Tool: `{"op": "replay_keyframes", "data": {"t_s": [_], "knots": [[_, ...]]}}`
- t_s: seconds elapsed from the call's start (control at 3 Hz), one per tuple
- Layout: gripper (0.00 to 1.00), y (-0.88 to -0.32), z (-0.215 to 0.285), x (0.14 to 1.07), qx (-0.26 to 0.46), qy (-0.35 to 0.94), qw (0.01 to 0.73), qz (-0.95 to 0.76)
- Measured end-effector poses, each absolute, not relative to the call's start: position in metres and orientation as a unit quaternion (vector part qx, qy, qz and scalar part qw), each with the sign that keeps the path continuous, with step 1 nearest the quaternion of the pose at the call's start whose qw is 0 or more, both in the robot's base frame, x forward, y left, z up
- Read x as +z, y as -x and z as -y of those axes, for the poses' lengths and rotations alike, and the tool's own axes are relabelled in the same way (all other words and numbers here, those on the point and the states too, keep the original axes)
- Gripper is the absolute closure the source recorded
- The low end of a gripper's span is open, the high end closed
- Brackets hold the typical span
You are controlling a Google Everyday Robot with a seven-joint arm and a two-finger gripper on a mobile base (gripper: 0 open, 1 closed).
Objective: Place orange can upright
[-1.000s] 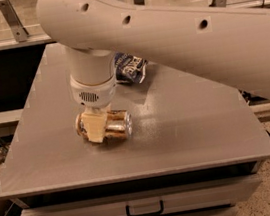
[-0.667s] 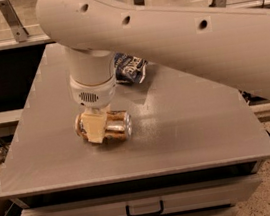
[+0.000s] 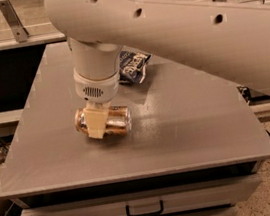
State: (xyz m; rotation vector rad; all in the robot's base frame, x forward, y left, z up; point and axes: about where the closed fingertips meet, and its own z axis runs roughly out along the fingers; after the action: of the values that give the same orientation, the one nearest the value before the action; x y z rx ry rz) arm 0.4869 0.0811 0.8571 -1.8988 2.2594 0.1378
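**Orange can on its side in the gripper's clasp**

The orange can (image 3: 119, 120) lies on its side on the grey table (image 3: 193, 126), in the left part of the tabletop and rather nearer the front edge than the back. Its long axis runs left to right, and its shiny gold wall catches the light on the right of the grip. One round end shows at the left. Whether the can rests on the surface or hangs just above it cannot be told.

The gripper (image 3: 101, 126) comes down from straight above and straddles the middle of the can. Its cream-coloured near finger (image 3: 96, 122) lies flat across the can's near side and reaches down to the lower curve, while the far finger is hidden behind the can. The jaws are closed on the can, which sits between them. Above the gripper stands the white round wrist (image 3: 94, 80), and the thick white arm (image 3: 183, 27) sweeps from it up and away to the right.

A dark blue chip bag (image 3: 132, 66) with white lettering lies farther back on the table, just right of the wrist and well apart from the can. Below the near edge of the table is a drawer (image 3: 80, 213) with a dark handle.
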Motion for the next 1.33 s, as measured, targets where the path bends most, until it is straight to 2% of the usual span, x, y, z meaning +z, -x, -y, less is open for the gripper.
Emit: {"op": "replay_keyframes", "data": {"t_s": [0.67, 1.33], "knots": [[1.0, -0.497, -0.061, 0.893, 0.12, 0.66, 0.21, -0.712], [1.0, -0.512, -0.047, 0.917, 0.223, 0.629, 0.363, -0.65]]}}
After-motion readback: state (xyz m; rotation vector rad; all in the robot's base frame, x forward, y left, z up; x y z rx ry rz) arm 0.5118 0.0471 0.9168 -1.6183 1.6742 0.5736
